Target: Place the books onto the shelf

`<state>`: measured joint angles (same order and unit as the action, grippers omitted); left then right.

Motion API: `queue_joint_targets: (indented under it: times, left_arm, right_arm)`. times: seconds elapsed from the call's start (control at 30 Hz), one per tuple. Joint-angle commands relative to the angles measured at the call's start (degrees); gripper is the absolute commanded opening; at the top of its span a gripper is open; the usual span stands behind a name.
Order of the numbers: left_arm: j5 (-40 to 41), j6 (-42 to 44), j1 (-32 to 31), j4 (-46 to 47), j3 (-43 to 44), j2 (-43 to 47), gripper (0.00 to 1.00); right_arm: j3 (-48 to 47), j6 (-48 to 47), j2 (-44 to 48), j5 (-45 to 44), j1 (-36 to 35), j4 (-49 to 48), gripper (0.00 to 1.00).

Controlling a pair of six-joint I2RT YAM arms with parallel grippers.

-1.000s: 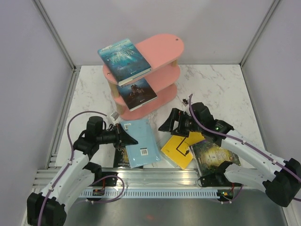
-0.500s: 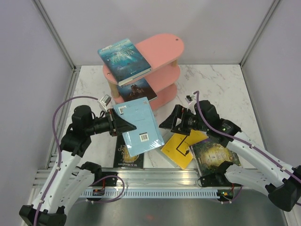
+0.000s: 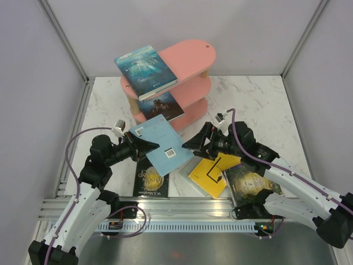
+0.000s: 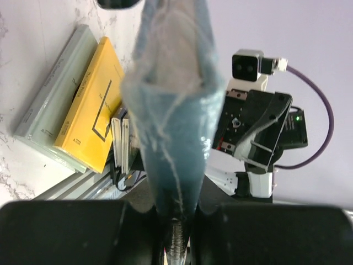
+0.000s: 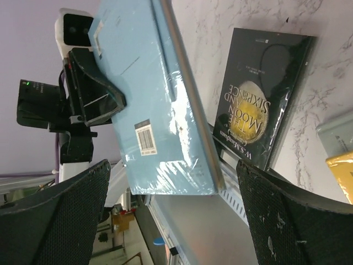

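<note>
My left gripper (image 3: 142, 147) is shut on the edge of a pale grey-blue book (image 3: 161, 144) and holds it tilted in the air above the table. In the left wrist view that book (image 4: 175, 105) rises straight out of the closed jaws. My right gripper (image 3: 193, 144) is open and faces the book's free end (image 5: 160, 110), which hangs between its wide fingers (image 5: 52, 221) without touching them. The pink shelf (image 3: 190, 58) carries a teal book (image 3: 145, 70) on top and a dark castle book (image 3: 161, 106) on the middle tier. A black book (image 3: 150, 180), a yellow book (image 3: 211, 174) and a green-gold book (image 3: 251, 182) lie on the table.
The yellow book (image 4: 91, 110) lies on a pale grey book (image 4: 52, 94). The black book (image 5: 263, 110) lies below the held one. A metal rail (image 3: 182, 221) runs along the near edge, and grey walls (image 3: 33, 83) close the sides.
The left gripper lifted the pale grey-blue book off the table and raised it higher. The right gripper shifted slightly left toward it, still open.
</note>
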<state>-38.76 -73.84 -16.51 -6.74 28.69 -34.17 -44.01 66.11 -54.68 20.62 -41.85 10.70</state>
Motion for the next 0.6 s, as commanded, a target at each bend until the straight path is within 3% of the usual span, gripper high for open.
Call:
queue_joint_targets:
  times: [0.0,0.37,0.5,0.57]
  left_arm:
    - [3.6,-8.4,0.0,13.8,-1.1,1.9,0.02]
    - [5.2,-12.3,0.0,21.2,-3.5,0.5,0.02]
    - [4.8,-12.1,0.0,21.4,-3.7,-0.4,0.02]
    - [4.5,-12.1,0.0,21.7,-3.7,-1.2,0.02]
  right_arm:
    - [-0.5,2.5,-1.0,0.4,-1.2,-6.1,0.98]
    - [-1.4,3.9,-3.7,0.7,-2.0,-10.3,0.95]
    - [-1.5,5.0,-4.1,0.0,-2.0,-13.6,0.86]
    - [-0.9,6.5,-4.2,-0.8,-2.0,-16.1,0.72]
